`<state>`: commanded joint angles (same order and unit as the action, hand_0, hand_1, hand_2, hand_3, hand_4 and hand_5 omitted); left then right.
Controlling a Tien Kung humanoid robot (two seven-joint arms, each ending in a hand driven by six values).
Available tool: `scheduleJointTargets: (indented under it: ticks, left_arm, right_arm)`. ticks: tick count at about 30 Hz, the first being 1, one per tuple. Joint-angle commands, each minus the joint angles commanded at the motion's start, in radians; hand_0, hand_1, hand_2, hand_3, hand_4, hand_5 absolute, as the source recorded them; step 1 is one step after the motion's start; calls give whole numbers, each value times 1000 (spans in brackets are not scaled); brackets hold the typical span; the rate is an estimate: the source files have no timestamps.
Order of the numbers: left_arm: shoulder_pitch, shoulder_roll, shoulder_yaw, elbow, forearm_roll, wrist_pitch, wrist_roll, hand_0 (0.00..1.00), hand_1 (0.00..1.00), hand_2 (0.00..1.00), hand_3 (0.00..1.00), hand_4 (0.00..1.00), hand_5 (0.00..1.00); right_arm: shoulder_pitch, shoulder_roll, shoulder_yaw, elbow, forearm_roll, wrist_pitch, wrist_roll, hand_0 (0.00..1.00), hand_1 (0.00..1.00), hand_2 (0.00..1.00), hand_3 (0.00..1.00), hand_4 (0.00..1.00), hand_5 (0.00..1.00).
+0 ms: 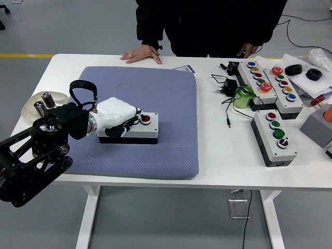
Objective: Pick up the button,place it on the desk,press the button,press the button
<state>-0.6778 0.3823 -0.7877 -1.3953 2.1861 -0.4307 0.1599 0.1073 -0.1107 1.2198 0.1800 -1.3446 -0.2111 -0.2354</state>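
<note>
One robot arm is all you have in view: the left arm comes in from about eight o'clock, and its white-shelled left hand (118, 117) lies on top of the grey control box (136, 128). That box rests flat on the blue-grey quilted pad (155, 93) that covers the left half of the white table (228, 155). You can see the fingers curled down over the left part of the box lid, with one dark fingertip on or right at the green round button (136, 120); whether it is pressed in you cannot tell. The hand grasps nothing. The red round button (146, 119) sits just beside the green one, toward three o'clock, and is uncovered.

At twelve o'clock a person in dark clothing stands at the far edge, with one hand (141, 54) laid flat on the table just beyond the pad. Another hand (248, 50) shows near one o'clock, above the clutter there.

Toward two o'clock you have two long grey multi-button boxes (271, 85) side by side, a black power adapter with a loose cable (228, 88), and a small green cup-like object (243, 96). Nearer three o'clock lies a grey four-button box (275, 137). At nine o'clock, behind the forearm, a pale shallow dish (35, 100) sits at the table's left edge.
</note>
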Motion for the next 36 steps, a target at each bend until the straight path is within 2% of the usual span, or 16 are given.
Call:
scheduleJointTargets:
  ticks: [6, 12, 15, 17, 19, 20, 25, 26, 28, 30, 31, 32, 36]
  left_arm:
    - [2, -1, -3, -2, 2, 1, 3, 108, 79, 133, 752, 56, 2]
    - [12, -1, -65, -31, 1, 25, 6, 107, 78, 132, 753, 55, 2]
    - [22, -3, -108, -47, -21, 58, 5, 111, 83, 136, 757, 67, 2]
    - [28, -5, -131, -49, -42, 95, 4, 111, 83, 136, 757, 67, 2]
    - [40, -11, -161, -41, -95, 160, 5, 111, 83, 136, 757, 67, 2]
    - [44, -14, -171, -35, -124, 193, 11, 208, 288, 367, 914, 596, 2]
    - [65, -32, -213, -7, -331, 400, -2, 208, 288, 367, 914, 596, 2]
    - [67, -33, -218, -3, -370, 436, -10, 453, 643, 788, 998, 833, 719]
    - [71, -37, -228, 6, -454, 501, -30, 453, 643, 788, 998, 833, 719]
    - [75, -39, -240, 15, -539, 533, -50, 453, 643, 788, 998, 833, 719]
    - [77, -40, -247, 21, -584, 534, -54, 453, 643, 788, 998, 833, 719]
    - [78, -41, -252, 24, -623, 532, -54, 757, 838, 949, 998, 832, 998]
    - [86, -43, -273, 54, -792, 509, -35, 757, 838, 949, 998, 832, 998]
  right_arm:
    - [0, 0, 1, 0, 0, 0, 0, 747, 700, 712, 581, 180, 130]
    - [1, 0, 2, 0, 0, 0, 0, 747, 700, 711, 581, 181, 130]
    - [1, 0, 3, 0, -2, 0, 0, 747, 700, 712, 581, 181, 130]
    - [1, 0, 3, 0, -2, 0, 0, 747, 700, 712, 581, 181, 130]
    - [1, 0, 4, 0, -4, 0, 0, 747, 700, 712, 581, 181, 130]
    - [1, 0, 4, 0, -3, 0, 0, 747, 700, 712, 582, 181, 130]
    - [0, 0, 3, 0, -4, 0, 0, 747, 700, 712, 582, 181, 130]
    - [0, 0, 3, 0, -4, 0, 0, 746, 700, 712, 581, 181, 130]
    - [0, 0, 4, 0, -3, 0, 0, 746, 700, 712, 581, 181, 130]
    - [0, 0, 4, 0, -3, 0, 0, 746, 700, 712, 581, 181, 130]
    - [0, 0, 4, 0, -3, 0, 0, 746, 700, 712, 581, 181, 130]
    - [0, 0, 4, 0, -3, 0, -1, 747, 700, 712, 582, 181, 130]
    - [-1, 1, 2, 0, -1, 0, -1, 747, 700, 712, 582, 181, 130]
